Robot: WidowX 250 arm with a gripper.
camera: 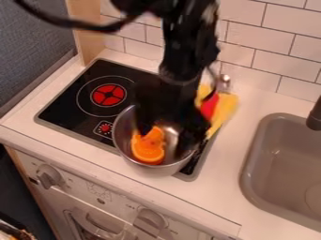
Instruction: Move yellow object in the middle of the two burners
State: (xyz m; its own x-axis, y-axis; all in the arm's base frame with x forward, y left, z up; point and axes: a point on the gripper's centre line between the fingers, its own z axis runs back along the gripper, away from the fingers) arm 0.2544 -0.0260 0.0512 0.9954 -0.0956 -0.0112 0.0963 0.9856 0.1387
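My black gripper (168, 137) hangs over the metal pot (145, 171), its fingers apart and low inside the rim. An orange object (148, 151) lies in the pot, beside the left finger. A yellow object (226, 108) is right of the gripper, at the stove's right side, with a red piece (209, 107) against it; the arm partly hides both. The burner with red markings (108, 95) shows at the stove's left. The pot stands on the stove's front right part, and the other burner is hidden by the pot and arm.
A grey sink (285, 171) is at the right, with a dark faucet (315, 115) at its edge. Behind the stove is a white tiled wall (254, 51). A shiny metal piece (224, 80) stands near the wall. Knobs line the counter's front.
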